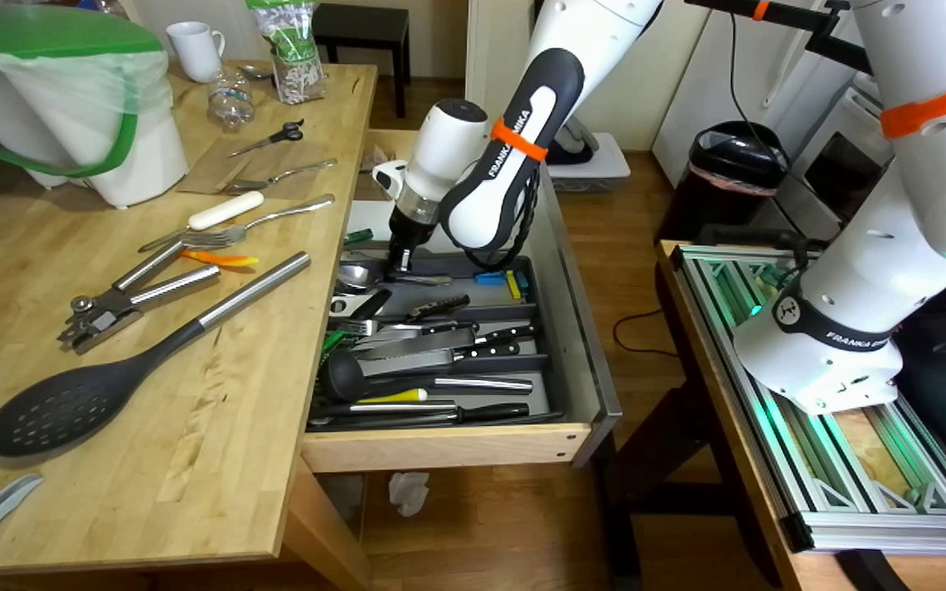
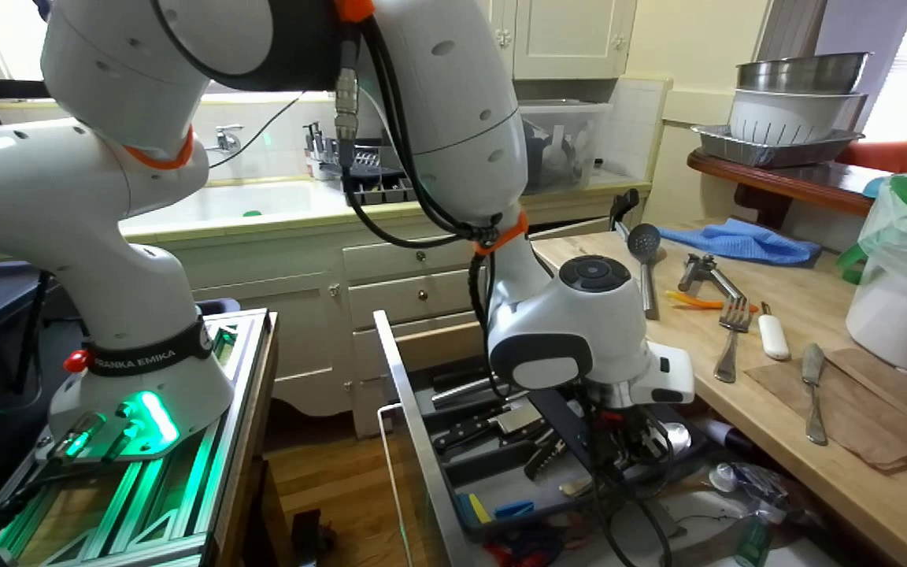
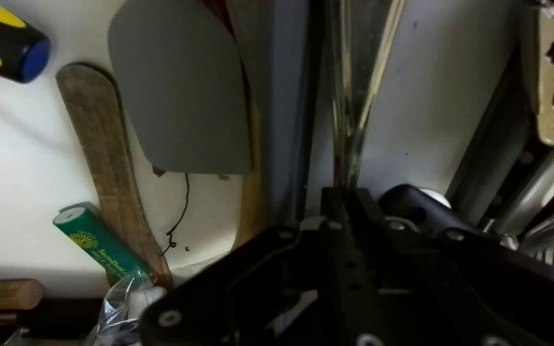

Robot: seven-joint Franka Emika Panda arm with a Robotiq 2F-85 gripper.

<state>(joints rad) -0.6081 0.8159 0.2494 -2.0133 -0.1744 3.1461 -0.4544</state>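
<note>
My gripper [image 3: 347,190] points down into the open drawer [image 1: 463,447]. Between its black fingertips runs the narrow end of a shiny metal utensil [image 3: 347,115]; the jaws look shut on it, though the grip itself is dark. This utensil's handle [image 1: 428,280] shows in an exterior view beside the fingers, low in a tray compartment. A spoon bowl [image 1: 354,276] lies just across from it; whether they are one piece I cannot tell. Close by in the wrist view are a black handle [image 3: 416,206] on the right and a tray wall [image 3: 286,120] on the left.
A grey spatula [image 3: 181,91], a wooden stick [image 3: 104,144] and a green tube [image 3: 99,240] lie beyond the tray wall. Knives [image 1: 424,345] fill neighbouring compartments. The table [image 1: 218,484] borders the drawer, bearing a slotted spoon [image 1: 71,406] and a bucket [image 1: 140,168].
</note>
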